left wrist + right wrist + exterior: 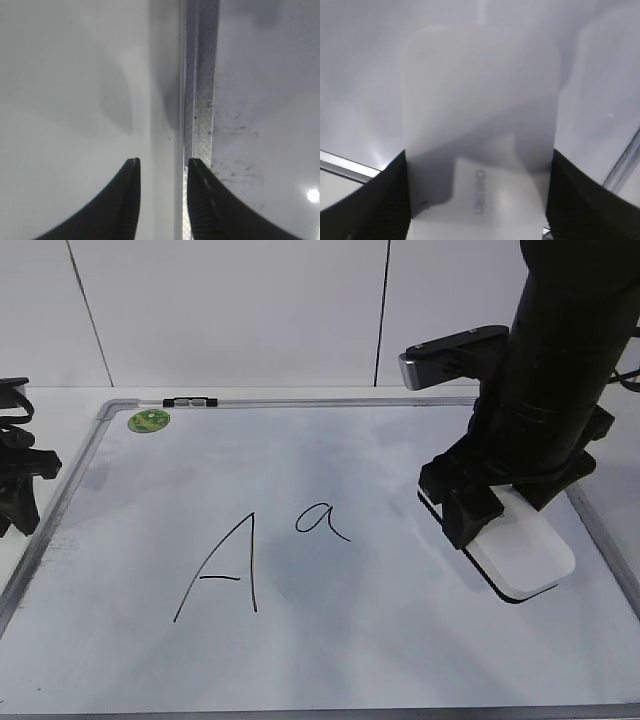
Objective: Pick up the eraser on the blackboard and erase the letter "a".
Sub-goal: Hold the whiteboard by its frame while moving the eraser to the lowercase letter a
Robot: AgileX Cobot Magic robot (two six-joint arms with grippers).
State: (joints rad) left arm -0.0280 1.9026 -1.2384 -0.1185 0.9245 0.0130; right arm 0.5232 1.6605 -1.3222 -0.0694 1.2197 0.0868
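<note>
The white eraser (527,557) lies flat on the blackboard (300,670) at the right, near the frame. My right gripper (500,512) straddles it from above, and in the right wrist view its two black fingers (479,165) press against both long sides of the eraser (480,115), whose grey lettering shows on top. The small letter "a" (320,520) is at the board's middle, left of the eraser. My left gripper (18,490) is open and empty at the board's left edge, and its fingertips (162,162) hover over the grey frame (200,100).
A larger capital "A" (225,575) is written left of the small "a". A round green sticker (148,420) and a black-and-white clip (190,400) sit at the board's far left corner. A white wall stands behind the table.
</note>
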